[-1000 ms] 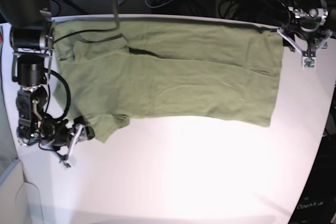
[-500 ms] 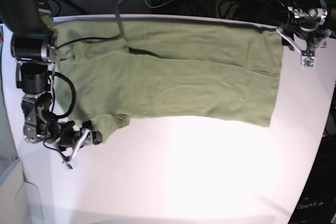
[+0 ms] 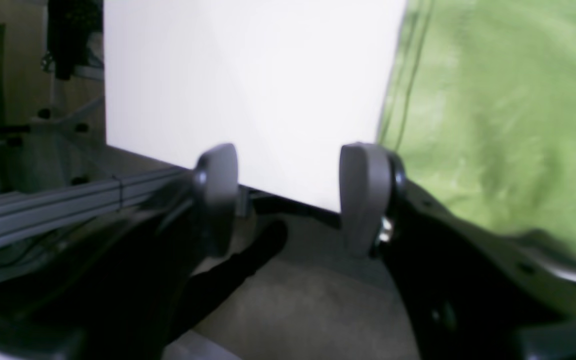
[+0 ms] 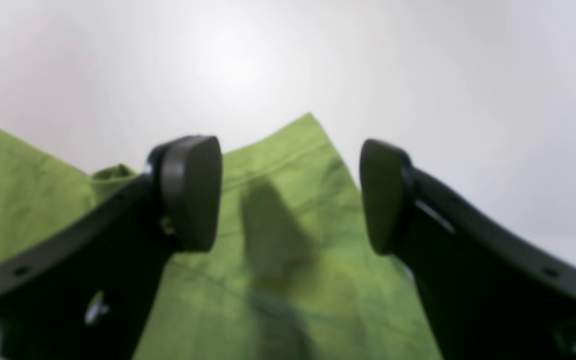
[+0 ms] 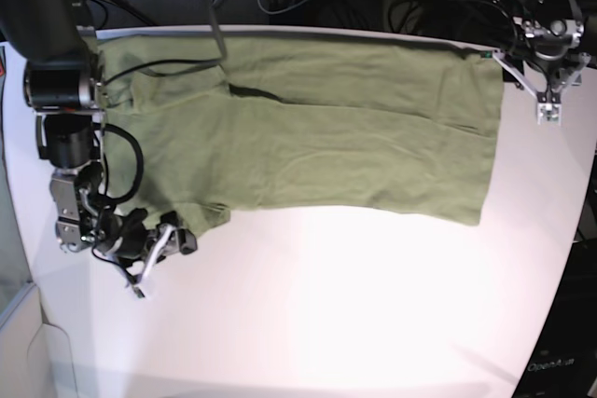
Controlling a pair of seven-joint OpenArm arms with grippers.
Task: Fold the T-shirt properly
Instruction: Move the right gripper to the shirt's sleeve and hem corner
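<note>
- Base view showed the white table [image 5: 373, 323] as the largest thing, its near half bare and bright under the light.
- The T-shirt [image 5: 317, 137] lay spread flat across the far half of the table, its hem end toward the view's right and one short sleeve pointing down at the view's left.
- The right gripper [image 5: 159, 253] sat low at that sleeve; the right wrist view had its fingers [image 4: 188, 192] spread apart with the sleeve's green cloth lying between and under them, nothing pinched.
- The left gripper [image 5: 548, 100] hung at the table's far corner, just beside the shirt's hem corner; its pale fingertips [image 3: 365, 195] stood released, framing bare table, with the cloth just beside one finger.
</note>
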